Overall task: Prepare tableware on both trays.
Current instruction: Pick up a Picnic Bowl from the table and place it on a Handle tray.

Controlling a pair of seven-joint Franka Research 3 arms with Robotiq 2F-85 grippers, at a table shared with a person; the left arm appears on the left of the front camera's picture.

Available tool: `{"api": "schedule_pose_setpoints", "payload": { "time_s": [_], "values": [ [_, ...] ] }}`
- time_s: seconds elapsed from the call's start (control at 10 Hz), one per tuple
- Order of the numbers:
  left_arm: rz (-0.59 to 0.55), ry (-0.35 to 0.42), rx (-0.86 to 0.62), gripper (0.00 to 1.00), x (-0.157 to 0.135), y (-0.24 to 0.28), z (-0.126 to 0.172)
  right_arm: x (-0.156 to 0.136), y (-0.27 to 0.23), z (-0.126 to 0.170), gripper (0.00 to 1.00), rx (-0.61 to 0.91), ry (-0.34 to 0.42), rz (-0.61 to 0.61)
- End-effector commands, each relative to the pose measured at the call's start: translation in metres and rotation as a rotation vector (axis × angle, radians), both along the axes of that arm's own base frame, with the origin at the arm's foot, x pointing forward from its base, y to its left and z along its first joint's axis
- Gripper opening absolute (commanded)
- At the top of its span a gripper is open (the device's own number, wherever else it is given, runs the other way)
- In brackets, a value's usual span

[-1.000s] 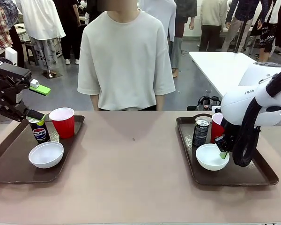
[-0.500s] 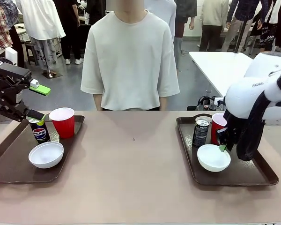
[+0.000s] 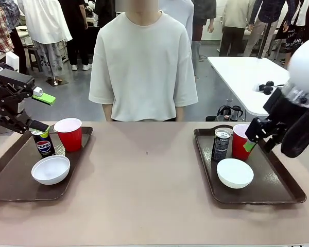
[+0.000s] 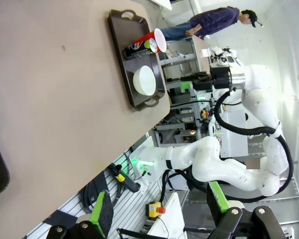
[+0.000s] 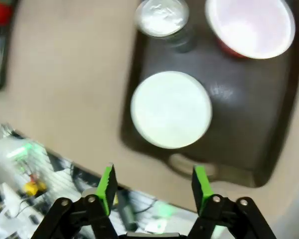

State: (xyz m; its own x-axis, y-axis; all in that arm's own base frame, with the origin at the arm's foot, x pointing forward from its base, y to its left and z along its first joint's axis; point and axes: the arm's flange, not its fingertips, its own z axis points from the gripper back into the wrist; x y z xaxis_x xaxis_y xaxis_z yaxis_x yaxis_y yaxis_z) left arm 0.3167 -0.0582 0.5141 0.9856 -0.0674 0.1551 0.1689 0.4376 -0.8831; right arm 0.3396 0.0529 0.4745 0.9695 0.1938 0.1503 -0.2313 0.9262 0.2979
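Note:
On the left tray (image 3: 13, 177) stand a Pepsi can (image 3: 43, 145), a red cup (image 3: 69, 134) and a white bowl (image 3: 50, 169). My left gripper (image 3: 43, 112) hangs open on the left, much higher than the can. The right tray (image 3: 278, 191) holds a dark can (image 3: 221, 144), a red cup (image 3: 240, 141) and a white bowl (image 3: 235, 172). Just right of this cup and above the tray, my right gripper (image 3: 259, 142) is open and empty. From the right wrist I look down on the bowl (image 5: 171, 109), can (image 5: 161, 17) and cup (image 5: 250, 25) past my gripper (image 5: 153, 185).
A person in a pale T-shirt (image 3: 143, 62) stands at the table's far edge, hands out of sight. The tan tabletop (image 3: 144, 180) lies bare between the trays. The left wrist view shows the right tray (image 4: 120, 35) far off across the table, beyond my open left gripper (image 4: 159, 219).
My right gripper let go of the white bowl, opened, and rose up and to the right, away from it. The bowl stays on the right tray. The left arm has not moved.

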Motion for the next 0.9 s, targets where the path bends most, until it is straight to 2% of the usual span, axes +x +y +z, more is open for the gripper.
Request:
{"api": "schedule_pose_setpoints", "payload": {
  "time_s": [0.0, 0.1, 0.2, 0.3, 0.6, 0.8],
  "values": [
    [-0.007, -0.012, -0.016, 1.00, 0.001, -0.001, 0.000, -0.038, -0.020, -0.022, 0.87, 0.288, 0.114, 0.003],
    [-0.007, -0.012, -0.016, 1.00, 0.001, -0.001, 0.000, -0.044, -0.027, -0.027, 0.87, 0.421, 0.188, -0.021],
    [-0.007, -0.012, -0.016, 1.00, 0.001, -0.001, 0.000, -0.049, -0.035, -0.032, 0.87, 0.596, 0.171, -0.095],
    [-0.007, -0.012, -0.016, 1.00, 0.001, -0.001, 0.000, -0.052, -0.037, -0.038, 0.87, 0.714, 0.221, -0.235],
    [-0.007, -0.012, -0.016, 1.00, 0.001, -0.001, 0.000, -0.070, -0.026, -0.055, 0.87, 0.900, 0.275, -0.435],
    [-0.007, -0.012, -0.016, 1.00, 0.001, -0.001, 0.000, -0.080, -0.015, -0.062, 0.87, 0.883, 0.264, -0.330]
  ]
}}
